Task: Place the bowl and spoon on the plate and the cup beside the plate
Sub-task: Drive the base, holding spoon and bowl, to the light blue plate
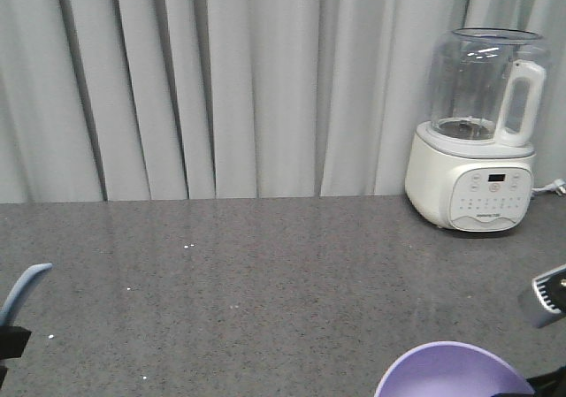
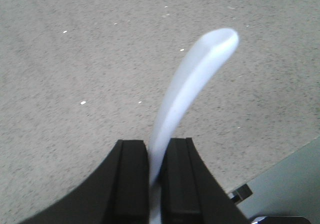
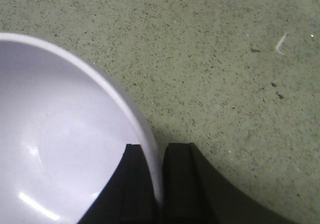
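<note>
The left gripper (image 2: 156, 151) clamps its black jaws on the pale blue spoon (image 2: 192, 79), whose curved handle arches forward from between them over the grey speckled countertop (image 1: 265, 273); the scoop is hidden behind the gripper. The right gripper (image 3: 160, 156) pinches the rim of the lavender bowl (image 3: 55, 134), one jaw inside the glossy wall, one outside. In the front view the spoon handle pokes up at the lower left edge and the bowl shows at the lower right edge, well apart. A white blender (image 1: 473, 180) with a clear jug stands at the back right against pale grey curtains (image 1: 221, 79)
</note>
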{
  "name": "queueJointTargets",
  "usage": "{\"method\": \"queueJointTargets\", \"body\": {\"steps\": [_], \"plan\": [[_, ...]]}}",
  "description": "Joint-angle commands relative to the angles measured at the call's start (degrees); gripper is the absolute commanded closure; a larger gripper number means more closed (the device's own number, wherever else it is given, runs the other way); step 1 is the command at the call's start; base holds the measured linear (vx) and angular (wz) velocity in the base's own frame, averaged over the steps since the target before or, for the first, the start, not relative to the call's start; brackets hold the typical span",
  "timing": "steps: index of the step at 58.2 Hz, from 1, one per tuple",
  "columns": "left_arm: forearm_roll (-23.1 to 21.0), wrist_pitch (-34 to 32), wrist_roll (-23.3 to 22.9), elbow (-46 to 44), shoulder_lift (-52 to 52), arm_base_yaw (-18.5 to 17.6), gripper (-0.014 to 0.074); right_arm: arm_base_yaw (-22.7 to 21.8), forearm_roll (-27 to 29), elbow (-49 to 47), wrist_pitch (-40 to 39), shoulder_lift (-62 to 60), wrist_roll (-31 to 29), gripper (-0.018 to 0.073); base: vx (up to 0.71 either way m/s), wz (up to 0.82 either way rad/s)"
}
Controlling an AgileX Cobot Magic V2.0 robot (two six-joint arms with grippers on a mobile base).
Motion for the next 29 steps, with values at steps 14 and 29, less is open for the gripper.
{"method": "queueJointTargets", "body": {"steps": [14, 29], "plan": [[-1.34, -3.18, -0.36, -1.39, -0.88, -0.42, 0.0421, 0.05, 0.15, -1.63, -3.60, -0.82, 0.03, 0.0498, -0.07, -0.36], [-1.34, -3.18, -0.36, -1.39, -0.88, -0.42, 0.0421, 0.05, 0.15, -1.63, -3.60, -0.82, 0.03, 0.0498, -0.09, -0.50]]}}
